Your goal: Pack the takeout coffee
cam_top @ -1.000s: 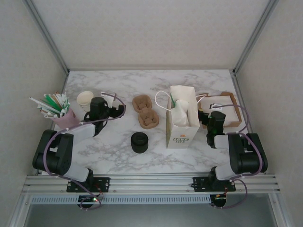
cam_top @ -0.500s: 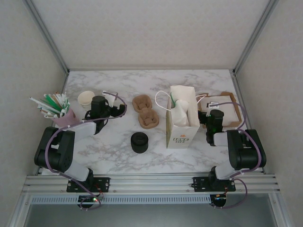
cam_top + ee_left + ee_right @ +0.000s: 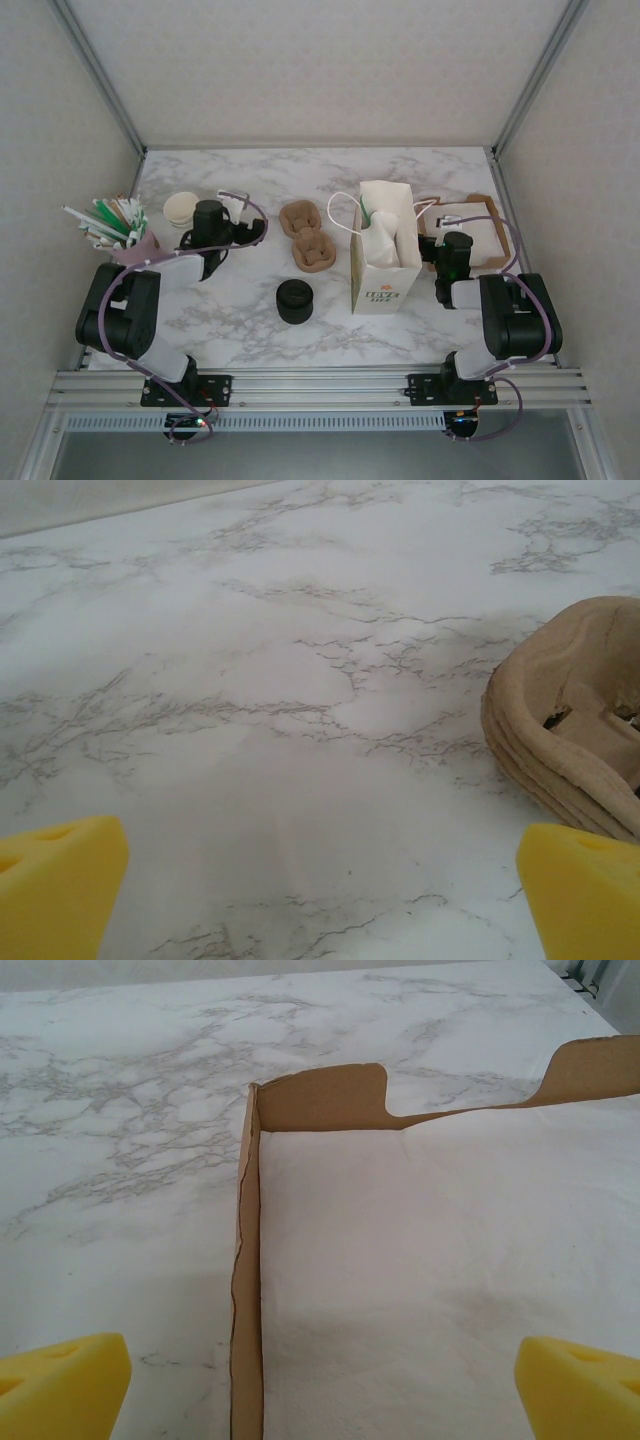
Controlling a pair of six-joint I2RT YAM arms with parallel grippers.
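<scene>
The takeout coffee is out of view. A stack of lidless cream cups (image 3: 181,208) stands at the back left, and a squat stack of black lids (image 3: 294,300) sits mid-table toward the front. My left gripper (image 3: 240,222) hovers just right of the cups, open with nothing between its yellow pads (image 3: 60,880), above bare marble. My right gripper (image 3: 445,240) is open and empty too, low over the left wall of a cardboard tray (image 3: 245,1290) lined with white paper (image 3: 440,1280).
A white paper bag (image 3: 385,255) stands open between the arms. Brown pulp cup carriers (image 3: 308,236) lie left of it, and their edge (image 3: 560,730) shows to my left gripper's right. A pink cup of straws (image 3: 135,250) stands far left. The cardboard tray (image 3: 498,215) lies back right.
My left gripper has barely moved, leaving the cup stack about as covered as before. The right arm shifted a little earlier and is now still.
</scene>
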